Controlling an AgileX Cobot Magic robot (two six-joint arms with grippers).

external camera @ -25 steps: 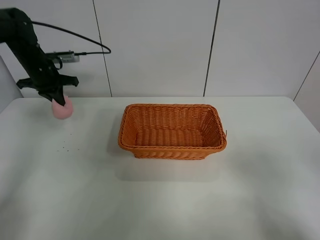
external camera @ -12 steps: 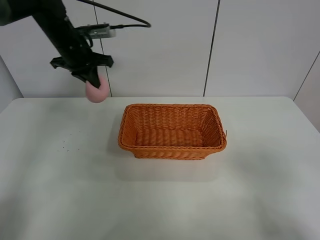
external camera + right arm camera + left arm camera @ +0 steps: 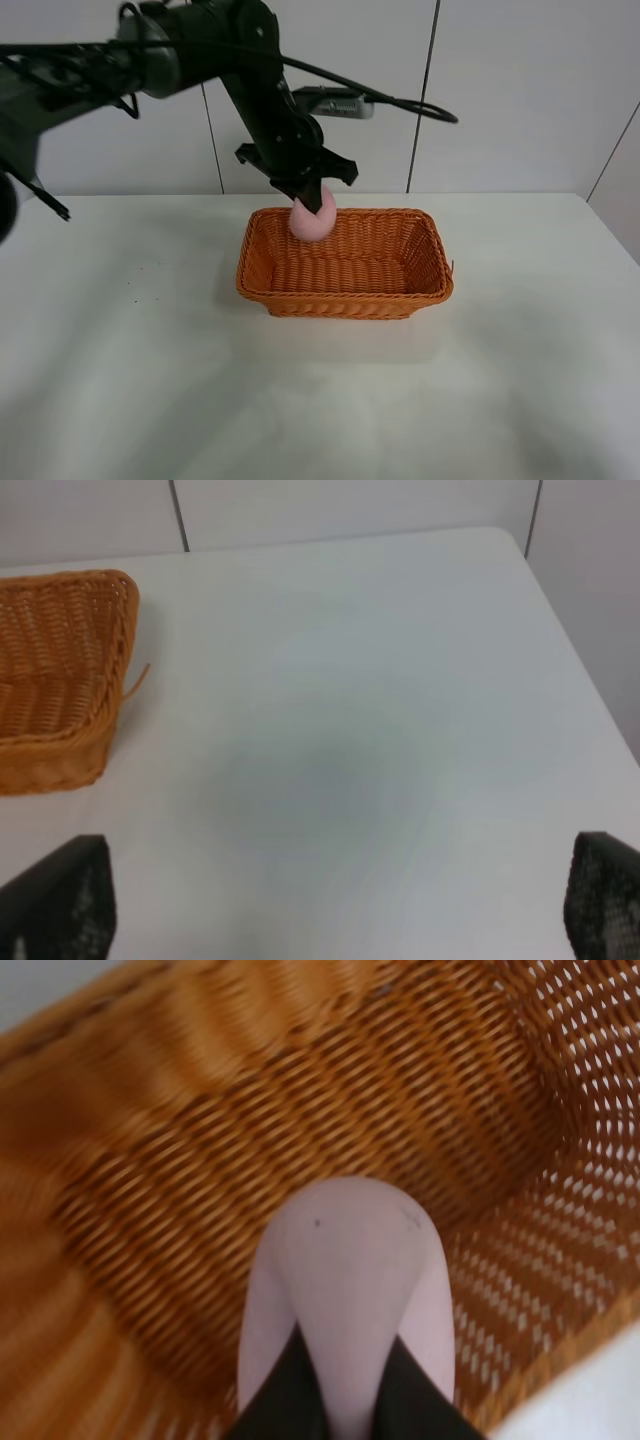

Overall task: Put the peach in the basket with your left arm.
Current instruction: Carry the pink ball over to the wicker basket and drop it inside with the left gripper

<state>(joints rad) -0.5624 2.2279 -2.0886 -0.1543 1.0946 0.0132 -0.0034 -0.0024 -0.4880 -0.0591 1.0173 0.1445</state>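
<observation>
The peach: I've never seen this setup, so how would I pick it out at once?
Find the white table, then the rectangular orange woven wicker basket at its middle. Over the basket's back left part hangs the left arm's black claw gripper, shut on the peach: a small, smooth, pale pink lump, the only pink thing there.

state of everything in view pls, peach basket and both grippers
peach: gripped, hanging in the air over the basket's back left part, not resting on it
basket: upright on the table, nothing lying on its floor
left gripper: shut on the peach, pointing down into the basket
right gripper: open, fingers wide apart, holding nothing
</observation>
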